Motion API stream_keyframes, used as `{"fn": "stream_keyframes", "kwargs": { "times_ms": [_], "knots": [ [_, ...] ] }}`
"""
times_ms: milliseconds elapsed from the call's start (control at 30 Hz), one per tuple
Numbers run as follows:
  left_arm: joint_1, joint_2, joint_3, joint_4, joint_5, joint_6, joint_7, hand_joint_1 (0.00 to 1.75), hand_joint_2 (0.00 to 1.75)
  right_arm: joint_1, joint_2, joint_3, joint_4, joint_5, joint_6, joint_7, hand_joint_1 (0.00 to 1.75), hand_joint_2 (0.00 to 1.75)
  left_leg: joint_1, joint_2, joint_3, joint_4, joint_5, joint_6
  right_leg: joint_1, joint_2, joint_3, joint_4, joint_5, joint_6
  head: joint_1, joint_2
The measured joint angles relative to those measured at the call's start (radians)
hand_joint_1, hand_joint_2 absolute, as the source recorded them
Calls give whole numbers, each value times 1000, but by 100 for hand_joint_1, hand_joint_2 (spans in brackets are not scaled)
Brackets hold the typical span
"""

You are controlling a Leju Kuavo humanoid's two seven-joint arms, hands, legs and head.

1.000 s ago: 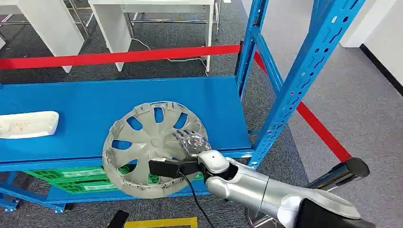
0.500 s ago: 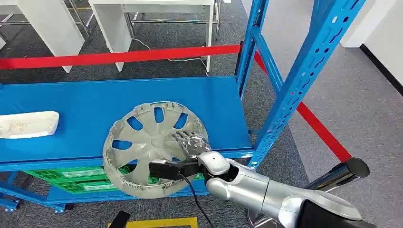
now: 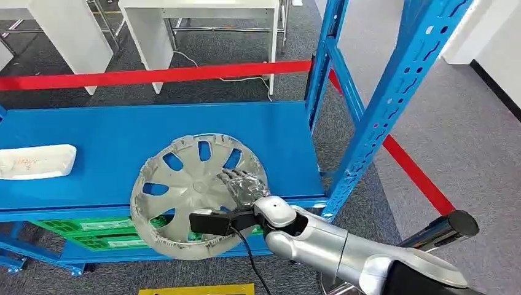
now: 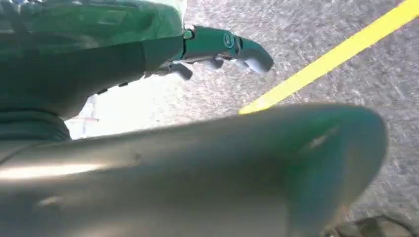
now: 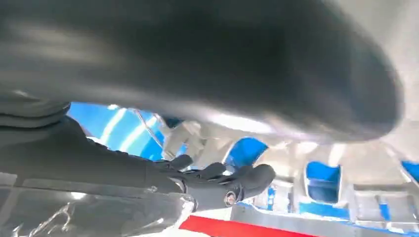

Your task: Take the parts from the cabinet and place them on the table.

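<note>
Hubcap [image 3: 195, 192] half off the blue shelf [image 3: 110, 138] — right hand [image 3: 244, 186] resting open on its face; lift level, draw back slowly — mind the upright post [image 3: 375, 117].

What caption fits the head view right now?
Right hand rests open on a silver hubcap tilted half off the front edge of the blue shelf.

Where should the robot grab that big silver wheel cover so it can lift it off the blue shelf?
Probably by the rim nearest the robot. The wheel cover is wide and thin, and its near edge hangs past the front of the blue shelf, so fingers can wrap over and under there. The right hand is already on that side, lying on the cover's face. The spoke holes offer another hold.
</note>
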State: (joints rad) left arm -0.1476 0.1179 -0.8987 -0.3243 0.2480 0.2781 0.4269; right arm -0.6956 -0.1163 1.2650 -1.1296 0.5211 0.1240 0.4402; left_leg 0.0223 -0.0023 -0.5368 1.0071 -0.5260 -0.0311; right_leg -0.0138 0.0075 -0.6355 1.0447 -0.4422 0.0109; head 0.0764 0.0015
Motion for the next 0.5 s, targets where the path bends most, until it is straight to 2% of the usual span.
{"fn": "stream_keyframes", "kwargs": {
  "times_ms": [33,100,133,167,233,267,300,333,367,433,467,500],
  "knots": [
    [7,2,-2,0,1,-6,2,0,0,1,1,0,0,0,0,-1,0,0,1,1,0,-1,1,-4,2,1,-6,3,0,-5,-6,0],
    [15,9,-8,1,0,-9,3,0,0,1,2,0,1,0,0,-2,0,0,3,2,1,-2,-1,-15,2,1,-9,3,0,-20,-5,0],
    [17,13,-11,1,-2,-10,3,0,0,0,5,-1,1,0,0,-2,0,0,5,1,0,6,-16,-20,-3,-1,-5,-2,2,-28,-5,0],
    [17,16,-13,1,-2,-9,3,0,0,-2,8,-1,1,0,0,-3,0,0,4,1,-15,43,-48,-21,-2,-3,-5,-4,4,-34,-11,0],
    [19,20,-18,1,-3,-9,6,0,0,-2,11,0,1,0,0,-3,0,0,4,1,-82,202,-128,-24,0,-6,-7,-4,5,-40,-19,0],
    [21,21,-18,1,-3,-10,6,0,0,0,11,1,2,0,0,-3,0,0,4,1,-112,272,-152,-24,2,-6,-8,-3,6,-42,-20,0],
    [23,21,-19,1,-3,-10,6,0,0,1,11,2,3,0,0,-3,0,0,4,1,-124,301,-152,-24,3,-6,-9,-3,8,-44,-20,0],
    [25,23,-23,1,-3,-12,6,0,0,1,11,3,3,0,1,-3,0,0,4,1,-115,283,-131,-22,4,-6,-11,-3,10,-44,-21,0],
    [24,23,-24,1,-4,-13,6,0,0,1,11,3,4,0,1,-3,0,0,4,1,-86,224,-91,-20,4,-4,-11,-2,12,-42,-22,0],
    [20,24,-26,1,-5,-12,5,0,0,0,12,2,4,0,1,-3,0,0,4,1,5,48,-8,-14,4,-3,-11,-2,17,-35,-23,0],
    [17,23,-27,1,-6,-12,4,0,0,-1,12,2,4,0,2,-3,0,0,1,-1,21,11,-20,-12,8,-2,-13,-1,20,-28,-25,0],
    [15,23,-31,1,-7,-12,3,0,0,-2,12,2,4,0,2,-3,0,0,-1,-2,17,3,-14,-6,10,0,-18,2,24,-22,-25,0]
  ]
}}
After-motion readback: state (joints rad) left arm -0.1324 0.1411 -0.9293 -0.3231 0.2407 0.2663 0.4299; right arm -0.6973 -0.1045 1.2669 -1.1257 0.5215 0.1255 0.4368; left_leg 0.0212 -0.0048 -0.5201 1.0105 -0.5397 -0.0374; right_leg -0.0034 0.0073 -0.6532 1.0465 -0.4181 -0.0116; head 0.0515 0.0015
